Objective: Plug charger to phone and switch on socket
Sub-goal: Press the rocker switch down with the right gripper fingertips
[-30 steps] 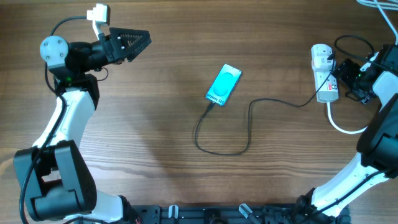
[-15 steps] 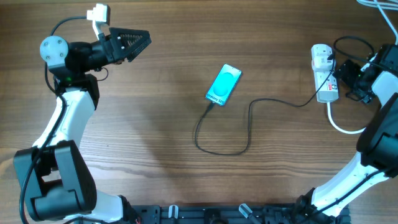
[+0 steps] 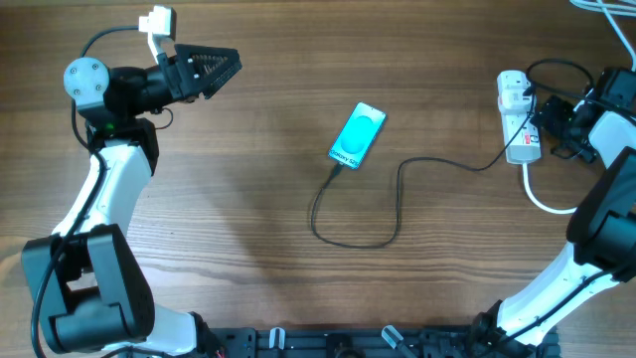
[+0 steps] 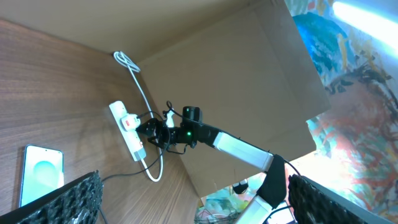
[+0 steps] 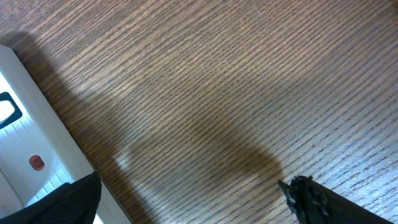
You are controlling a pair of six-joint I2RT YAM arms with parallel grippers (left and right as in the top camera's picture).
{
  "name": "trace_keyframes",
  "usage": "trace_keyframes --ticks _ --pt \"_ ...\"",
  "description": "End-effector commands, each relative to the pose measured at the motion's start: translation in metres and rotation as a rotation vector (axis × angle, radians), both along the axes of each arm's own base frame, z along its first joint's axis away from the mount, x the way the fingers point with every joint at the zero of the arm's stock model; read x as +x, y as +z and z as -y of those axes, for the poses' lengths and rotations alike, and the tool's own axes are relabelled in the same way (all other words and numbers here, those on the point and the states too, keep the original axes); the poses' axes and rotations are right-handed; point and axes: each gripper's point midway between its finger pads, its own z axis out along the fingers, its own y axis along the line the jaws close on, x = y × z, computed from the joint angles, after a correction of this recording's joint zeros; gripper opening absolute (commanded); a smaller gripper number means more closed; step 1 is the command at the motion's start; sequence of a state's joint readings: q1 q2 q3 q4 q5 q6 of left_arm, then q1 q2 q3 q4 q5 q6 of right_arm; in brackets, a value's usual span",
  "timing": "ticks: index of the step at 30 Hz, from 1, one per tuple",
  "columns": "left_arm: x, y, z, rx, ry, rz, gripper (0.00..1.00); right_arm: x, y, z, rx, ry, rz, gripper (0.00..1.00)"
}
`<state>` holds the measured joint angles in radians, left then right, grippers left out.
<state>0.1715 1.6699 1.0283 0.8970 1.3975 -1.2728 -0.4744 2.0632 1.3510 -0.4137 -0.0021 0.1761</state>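
Note:
The phone [image 3: 357, 136] lies face up mid-table, turquoise screen showing; the left wrist view catches it too, the phone [image 4: 41, 177] low at the left. The charger [image 3: 398, 199], a thin black cable, loops from the phone's near end across to the socket [image 3: 516, 129], a white strip at the right. Its tip touches the phone's end; whether it is seated I cannot tell. My right gripper [image 3: 547, 127] hovers open just right of the socket [image 5: 28, 158], whose red mark [image 5: 37, 163] shows. My left gripper [image 3: 211, 72] is open in the air at the far left, holding nothing.
A thick white cord [image 3: 542, 202] curves from the socket toward my right arm. A cardboard wall [image 4: 249, 93] stands beyond the table's right side. More white cable [image 3: 608, 18] lies at the far right corner.
My right arm has shifted slightly toward the table's far edge beside the socket. The left arm, phone and cable have not moved.

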Motion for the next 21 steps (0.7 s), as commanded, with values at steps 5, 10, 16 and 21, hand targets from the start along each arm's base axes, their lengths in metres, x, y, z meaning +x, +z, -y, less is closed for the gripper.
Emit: trace_keyframes --ticks 5,10,16,21 --pt "-0.005 0.008 0.000 0.010 -0.008 0.032 1.00 0.015 -0.018 -0.044 0.086 0.144 0.004 1.00" --pt "-0.005 0.008 0.000 0.010 -0.008 0.032 1.00 0.018 -0.014 -0.041 0.086 0.135 0.019 1.00" --pt "-0.005 0.008 0.000 0.010 -0.008 0.032 1.00 0.019 -0.004 -0.037 0.066 0.135 0.032 1.00" --pt "-0.005 0.008 0.000 0.010 -0.008 0.032 1.00 0.014 -0.007 -0.040 0.079 0.135 0.007 1.00"
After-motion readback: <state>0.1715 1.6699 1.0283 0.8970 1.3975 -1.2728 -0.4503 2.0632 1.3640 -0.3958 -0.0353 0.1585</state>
